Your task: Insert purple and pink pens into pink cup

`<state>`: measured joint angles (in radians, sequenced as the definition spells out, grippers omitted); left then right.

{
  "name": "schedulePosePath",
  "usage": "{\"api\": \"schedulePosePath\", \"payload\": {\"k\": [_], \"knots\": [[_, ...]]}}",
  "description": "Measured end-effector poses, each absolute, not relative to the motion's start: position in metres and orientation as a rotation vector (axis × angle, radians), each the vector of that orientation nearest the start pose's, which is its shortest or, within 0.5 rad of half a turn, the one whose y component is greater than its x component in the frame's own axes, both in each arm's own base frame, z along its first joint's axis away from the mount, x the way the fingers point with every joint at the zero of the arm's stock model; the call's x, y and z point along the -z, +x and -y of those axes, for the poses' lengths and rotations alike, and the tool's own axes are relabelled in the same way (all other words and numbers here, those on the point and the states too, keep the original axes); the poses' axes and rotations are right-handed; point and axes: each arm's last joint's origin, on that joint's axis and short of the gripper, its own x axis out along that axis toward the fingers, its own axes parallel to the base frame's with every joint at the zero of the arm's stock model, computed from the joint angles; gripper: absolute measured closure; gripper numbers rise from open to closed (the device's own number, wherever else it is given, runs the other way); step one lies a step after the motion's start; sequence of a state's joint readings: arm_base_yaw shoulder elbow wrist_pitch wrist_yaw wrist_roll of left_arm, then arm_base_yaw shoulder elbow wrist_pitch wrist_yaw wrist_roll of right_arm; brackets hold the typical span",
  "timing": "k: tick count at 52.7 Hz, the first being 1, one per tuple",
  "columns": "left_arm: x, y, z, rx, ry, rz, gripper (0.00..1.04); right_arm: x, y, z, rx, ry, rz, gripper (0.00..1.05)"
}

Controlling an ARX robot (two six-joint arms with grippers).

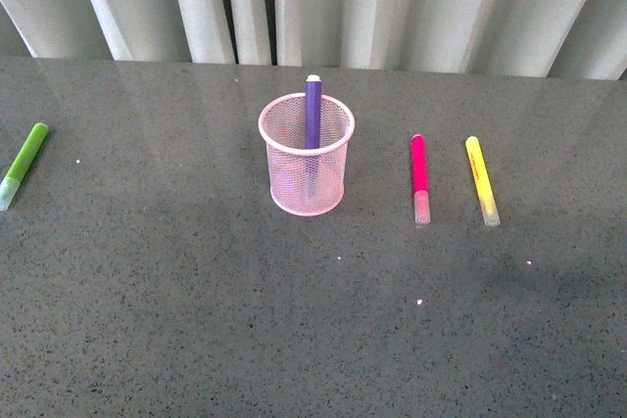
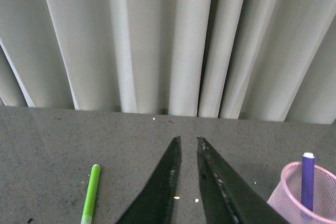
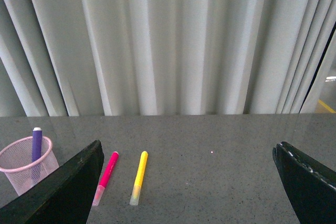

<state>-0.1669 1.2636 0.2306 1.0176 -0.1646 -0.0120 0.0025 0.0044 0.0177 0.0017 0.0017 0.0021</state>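
**Purple in the pink cup, pink pen on the table**

Nearest, the right gripper gapes wide and empty. The left gripper is pinched to a thin slit, clasping nothing. On the grey stone table the pink pen lies flat, right of the pink cup and apart from it. A yellow marker lies further right, a green marker far left. The purple pen stands in the cup, its top above the rim.
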Motion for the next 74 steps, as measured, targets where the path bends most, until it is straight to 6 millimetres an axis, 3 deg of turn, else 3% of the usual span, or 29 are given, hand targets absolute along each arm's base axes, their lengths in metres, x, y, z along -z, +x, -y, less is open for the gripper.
{"api": "schedulePosePath", "payload": {"k": [5, 16, 32, 74], "knots": [[-0.172, 0.202, 0.026, 0.003, -0.01, -0.016, 1.01, -0.169, 0.097, 0.0, -0.001, 0.002, 0.015, 0.07], [-0.16, 0.179, 0.016, 0.004, -0.005, -0.026, 1.01, -0.169, 0.097, 0.0, 0.0, 0.002, 0.015, 0.07], [-0.162, 0.152, 0.0, -0.002, -0.007, -0.014, 1.01, -0.169, 0.097, 0.0, -0.001, 0.002, 0.015, 0.07], [-0.17, 0.117, 0.0, 0.0, -0.007, 0.014, 1.01, -0.169, 0.097, 0.0, 0.0, 0.002, 0.015, 0.07]]}}
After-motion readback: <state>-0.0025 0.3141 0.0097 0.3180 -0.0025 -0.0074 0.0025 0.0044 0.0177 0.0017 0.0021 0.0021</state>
